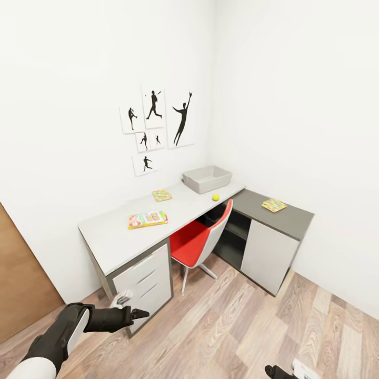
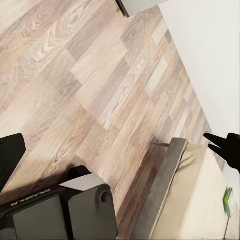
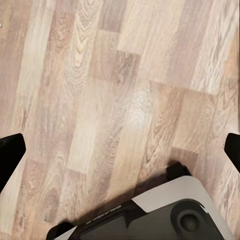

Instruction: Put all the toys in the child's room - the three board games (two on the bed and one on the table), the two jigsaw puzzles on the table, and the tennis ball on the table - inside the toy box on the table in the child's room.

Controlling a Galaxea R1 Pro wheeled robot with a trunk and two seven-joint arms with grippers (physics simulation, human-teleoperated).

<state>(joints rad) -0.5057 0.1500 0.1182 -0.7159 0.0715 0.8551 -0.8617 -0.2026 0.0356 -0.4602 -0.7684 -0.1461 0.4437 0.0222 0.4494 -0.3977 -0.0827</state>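
Ahead, an L-shaped table (image 1: pixel 121 231) with a pale grey top and a darker grey wing stands in the corner of a white-walled room. Its grey rectangular plastic toy box (image 1: pixel 207 179) sits open at the far end of the pale top, close to the wall. A small yellow tennis ball (image 1: pixel 215 197) lies just in front of the box, near the table's edge. A flat, brightly coloured board game box (image 1: pixel 148 219) rests nearer the middle of the pale top, and a small square multicoloured jigsaw puzzle (image 1: pixel 162 195) lies between it and the toy box. Another colourful square jigsaw puzzle (image 1: pixel 274 205) sits on the dark wing, well apart from the rest. A red-and-white swivel chair (image 1: pixel 200 242) is tucked at the table's inner corner, and black silhouette prints (image 1: pixel 156 125) hang on the wall above. Low in the head view, the black left gripper (image 1: pixel 138 315) points toward the table's white drawers, well short of the toys. Both wrist views look down on wood-plank floor (image 3: pixel 120 95), with each arm's fingers (image 3: pixel 10 157) spread wide at the picture edges, holding nothing. The left wrist view also catches a bed corner (image 2: pixel 192 200) with a green-edged box (image 2: pixel 228 201) on it.
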